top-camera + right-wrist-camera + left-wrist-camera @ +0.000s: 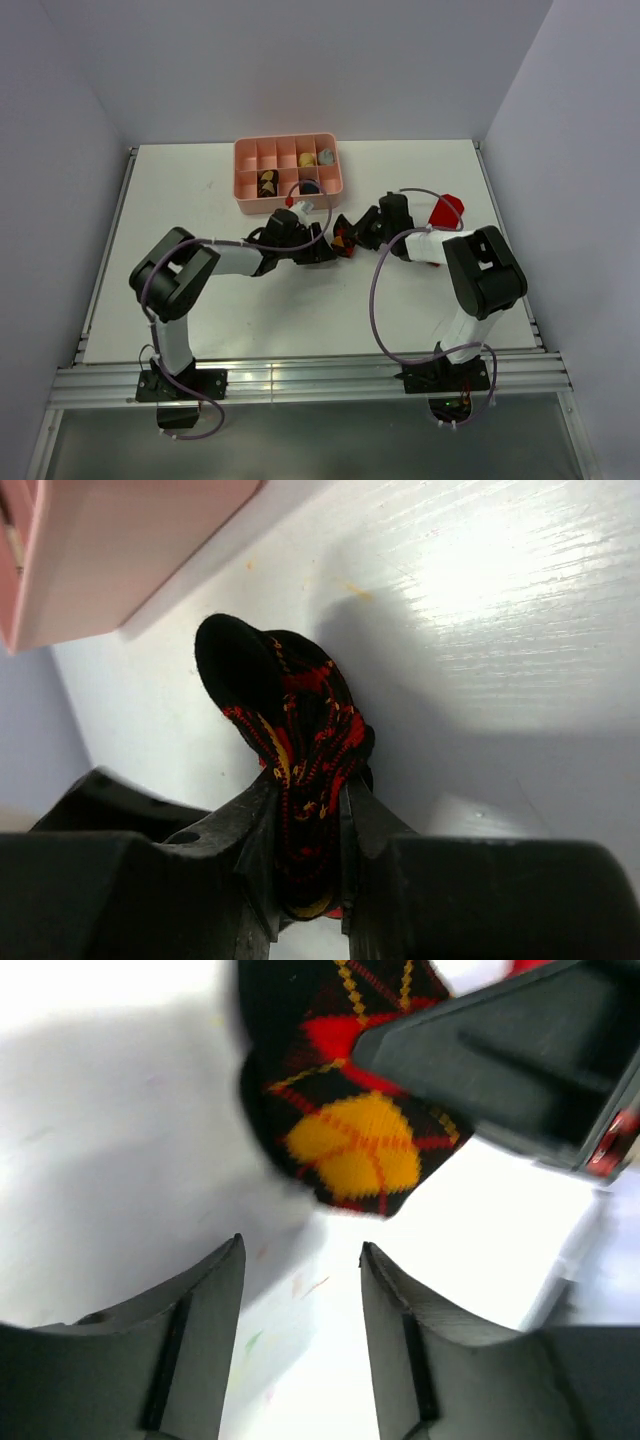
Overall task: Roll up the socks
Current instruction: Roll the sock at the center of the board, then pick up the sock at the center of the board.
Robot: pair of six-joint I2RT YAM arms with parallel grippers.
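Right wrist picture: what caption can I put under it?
Right gripper pinches a bunched black-and-red sock, white table and pink tray behind it.

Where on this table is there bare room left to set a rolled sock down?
Free: the left of the table, between pink tray and left edge; the near strip between left arm and right arm. Crowded: before the tray, where left gripper and right gripper meet at the argyle sock; red sock lies right.

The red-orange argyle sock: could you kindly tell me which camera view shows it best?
Right wrist: the sock appears sharp, bunched between the right fingers. Left wrist shows clear diamonds but cuts the sock off; top external only a sliver.
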